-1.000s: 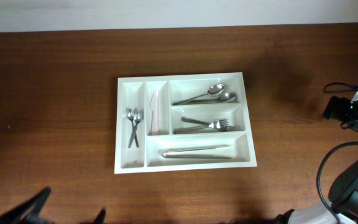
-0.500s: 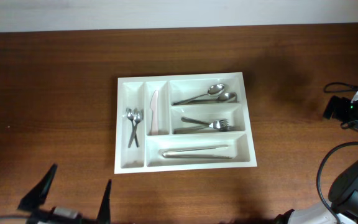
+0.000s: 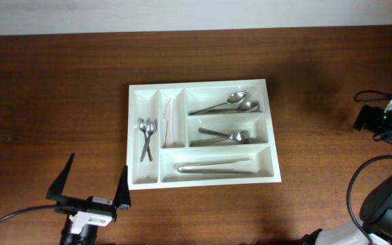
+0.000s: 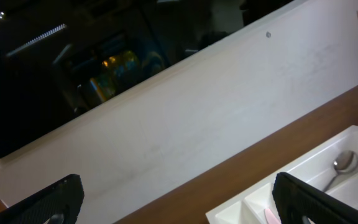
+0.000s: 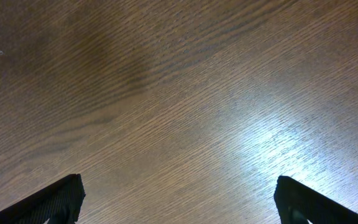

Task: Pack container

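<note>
Overhead: container (image 3: 145,173) lies mid-table (image 3: 46,102), every compartment occupied. The narrow ones hold small spoons (image 3: 146,136) and a pale knife (image 3: 169,122); the wide ones hold large spoons (image 3: 226,103), forks (image 3: 226,137) and a long steel piece (image 3: 215,166). No loose cutlery seen on the wood. Left gripper (image 3: 98,163) hovers just off the container's near-left corner, jaws spread wide, empty. Right gripper (image 5: 179,202), per its wrist view, is likewise wide apart over wood grain, holding nothing. Judgement: packing looks finished. Next move: left arm should clear that corner without nudging the container.
</note>
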Robot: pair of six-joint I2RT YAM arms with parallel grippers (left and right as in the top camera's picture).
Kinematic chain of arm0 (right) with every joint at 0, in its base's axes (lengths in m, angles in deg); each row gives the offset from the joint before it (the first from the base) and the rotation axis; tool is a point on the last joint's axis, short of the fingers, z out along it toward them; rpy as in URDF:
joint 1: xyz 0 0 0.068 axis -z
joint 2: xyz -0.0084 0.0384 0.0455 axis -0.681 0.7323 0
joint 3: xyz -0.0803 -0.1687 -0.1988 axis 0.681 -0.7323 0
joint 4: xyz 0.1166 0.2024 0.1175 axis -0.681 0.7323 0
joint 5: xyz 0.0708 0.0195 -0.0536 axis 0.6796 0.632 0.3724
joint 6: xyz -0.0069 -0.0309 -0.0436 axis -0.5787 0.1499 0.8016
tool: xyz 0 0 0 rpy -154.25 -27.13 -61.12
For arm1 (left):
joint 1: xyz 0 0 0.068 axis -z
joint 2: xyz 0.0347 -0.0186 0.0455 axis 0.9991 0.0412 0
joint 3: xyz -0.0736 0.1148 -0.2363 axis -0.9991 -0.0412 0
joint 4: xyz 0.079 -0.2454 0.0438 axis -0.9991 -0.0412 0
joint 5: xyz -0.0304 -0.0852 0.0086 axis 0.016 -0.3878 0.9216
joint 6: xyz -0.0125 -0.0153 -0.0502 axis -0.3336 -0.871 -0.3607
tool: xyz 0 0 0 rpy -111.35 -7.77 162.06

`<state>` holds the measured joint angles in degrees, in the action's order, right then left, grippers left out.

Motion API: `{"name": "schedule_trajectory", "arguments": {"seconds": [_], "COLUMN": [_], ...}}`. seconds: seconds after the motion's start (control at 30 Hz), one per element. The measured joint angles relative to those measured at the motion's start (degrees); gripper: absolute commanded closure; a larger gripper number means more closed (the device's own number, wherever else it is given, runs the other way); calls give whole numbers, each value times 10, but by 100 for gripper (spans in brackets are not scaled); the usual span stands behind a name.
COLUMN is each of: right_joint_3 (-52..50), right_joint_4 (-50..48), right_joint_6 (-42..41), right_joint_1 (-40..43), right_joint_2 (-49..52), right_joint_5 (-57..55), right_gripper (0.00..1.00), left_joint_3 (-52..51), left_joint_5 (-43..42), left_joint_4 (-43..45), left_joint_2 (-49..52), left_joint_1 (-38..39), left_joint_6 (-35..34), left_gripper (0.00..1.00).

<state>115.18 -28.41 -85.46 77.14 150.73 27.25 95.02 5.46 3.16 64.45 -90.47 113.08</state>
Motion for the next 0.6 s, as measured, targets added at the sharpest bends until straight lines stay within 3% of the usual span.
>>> {"name": "schedule_trajectory", "arguments": {"seconds": [0.17, 0.6], "right_joint_3": [0, 0], "right_joint_4": [0, 0], "right_joint_6": [0, 0], "right_joint_1": [0, 0], "right_joint_2": [0, 0], "right_joint_5": [0, 0], "right_gripper": [1, 1], "left_joint_3": [-35, -186], "left_joint_5": [7, 81], "left_joint_4": [37, 183], "left_joint_2": [0, 0], "left_joint_1": [0, 0], "left_joint_6": [-24, -178], "left_gripper": [1, 1]}}
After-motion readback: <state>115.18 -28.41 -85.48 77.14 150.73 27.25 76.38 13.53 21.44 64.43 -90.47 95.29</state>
